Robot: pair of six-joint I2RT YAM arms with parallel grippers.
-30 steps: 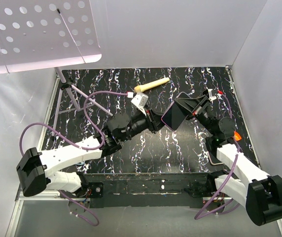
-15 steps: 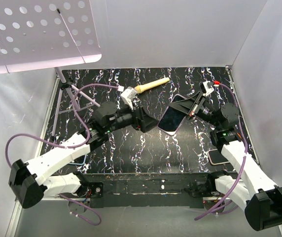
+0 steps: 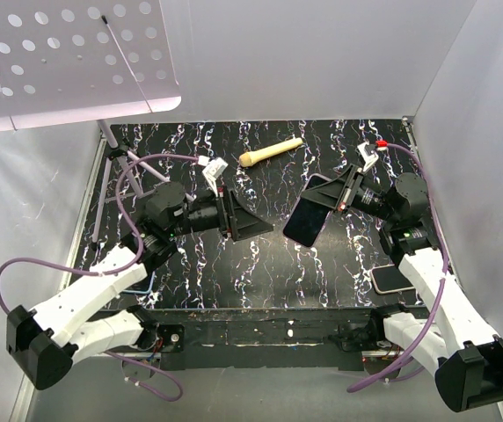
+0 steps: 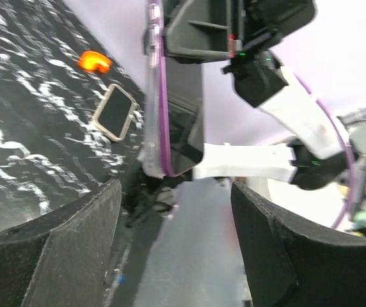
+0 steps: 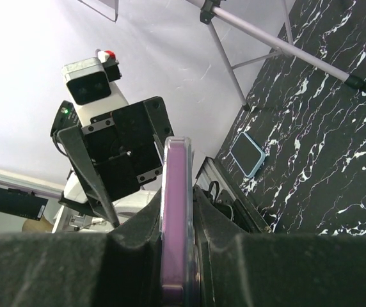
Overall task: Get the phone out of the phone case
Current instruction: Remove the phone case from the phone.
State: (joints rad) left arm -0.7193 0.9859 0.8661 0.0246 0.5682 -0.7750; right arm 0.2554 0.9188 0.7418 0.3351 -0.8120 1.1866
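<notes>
- Table (image 3: 260, 264): dark marbled top, with a stand (image 3: 76, 53) at the far left. It is hard, so a drop from here would be a real knock.
- Left gripper (image 3: 256, 224): fingers spread wide, nothing between them. It points at the phone from the left, near it but apart.
- Right gripper (image 3: 335, 198): clamped on the phone's far end, holding it raised over mid-table and roughly flat, screen up.
- Phone (image 3: 307, 220): looks to be still in its case (image 4: 160, 115); a purple rim runs along the edge in both wrist views.
- Risk 1: only one end is held. Any push or peel by the left fingers could twist the phone in the right jaws and slip it out.
- Risk 2: the left fingers may close over phone and case together, and then nothing separates.
- Risk 3: they may miss the thin rim, since it sits edge-on to them.
- Spare phone (image 3: 390, 279): lies flat near the right arm, well apart.
</notes>
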